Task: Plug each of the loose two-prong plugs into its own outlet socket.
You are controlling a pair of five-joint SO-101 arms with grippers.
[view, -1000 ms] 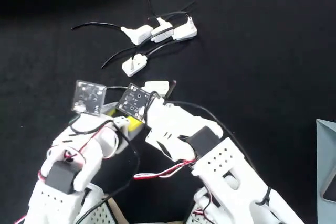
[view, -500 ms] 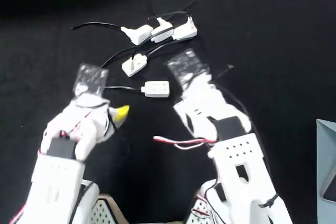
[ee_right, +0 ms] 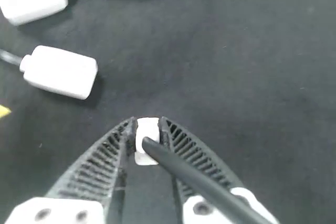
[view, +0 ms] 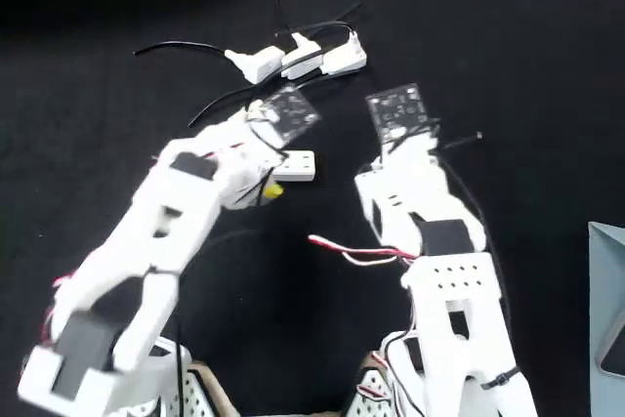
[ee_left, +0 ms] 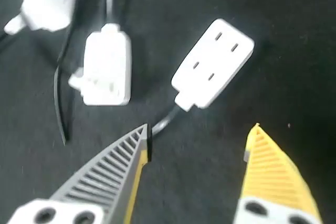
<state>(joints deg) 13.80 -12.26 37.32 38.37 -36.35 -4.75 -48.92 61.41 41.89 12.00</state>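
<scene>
The white outlet block (view: 296, 165) lies flat on the black table (view: 547, 95), its paired slots facing up and uncovered. The left gripper (ee_left: 200, 128) hovers over the block's cord end, jaws spread wide with nothing between them. A second outlet block lies near the block, behind it and to its left, not touching it. Three plugs (view: 301, 56) cluster farther back from the block, cords crossing. To the block's right, well apart from it, the right gripper (ee_right: 147, 124) is clamped on a small white plug (ee_right: 147, 135), whose black cord (ee_right: 205, 184) runs back across one finger.
</scene>
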